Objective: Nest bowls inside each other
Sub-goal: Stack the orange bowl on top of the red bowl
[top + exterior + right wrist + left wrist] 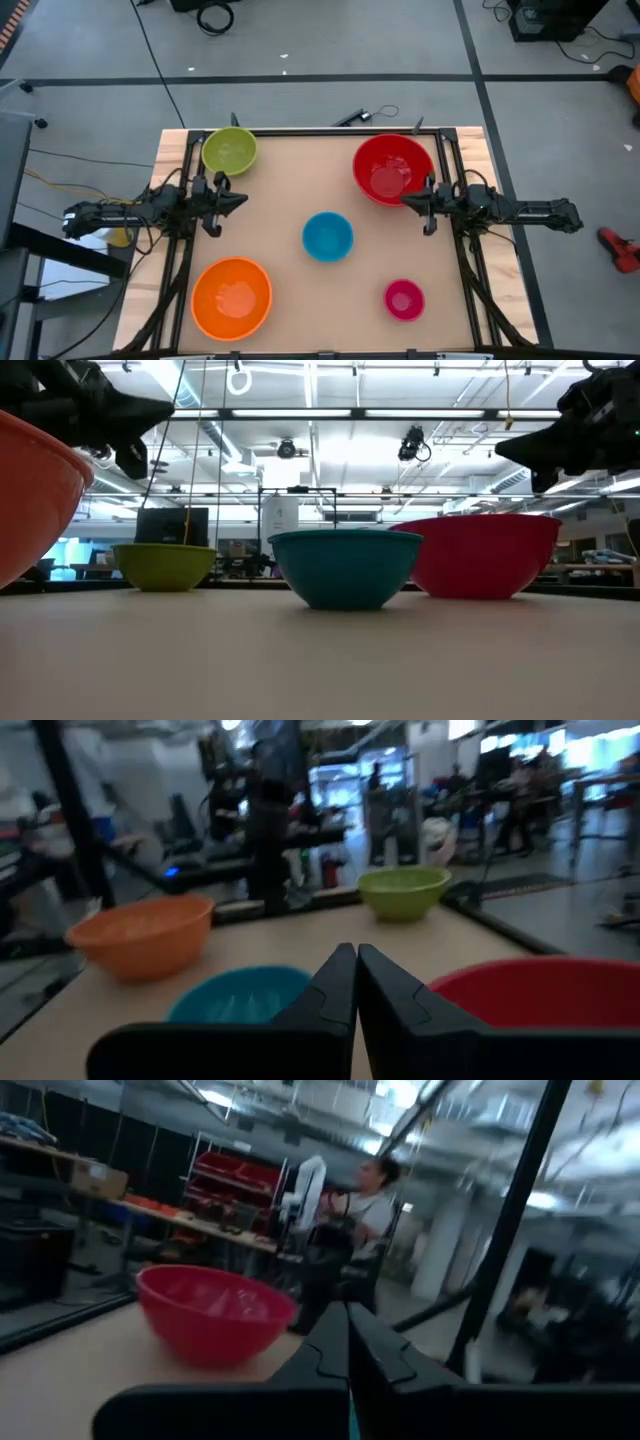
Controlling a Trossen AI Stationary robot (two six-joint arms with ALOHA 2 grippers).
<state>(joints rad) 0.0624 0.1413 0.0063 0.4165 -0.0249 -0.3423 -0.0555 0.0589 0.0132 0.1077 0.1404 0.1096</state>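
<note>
Five bowls stand apart, each upright on its base on the tan table (300,300): the red bowl (393,168) far right, the yellow-green bowl (230,151) far left, the blue bowl (328,237) in the middle, the orange bowl (231,297) near left, the magenta bowl (404,299) near right. My left gripper (243,200) hovers shut at the table's left edge, between the yellow-green and orange bowls. My right gripper (406,201) hovers shut at the right edge, beside the red bowl's near rim. Neither holds anything.
Dark frame rails (455,160) run along the table's left, right and far sides. A person (368,1190) stands in the room beyond the table. The middle of the table around the blue bowl lies bare.
</note>
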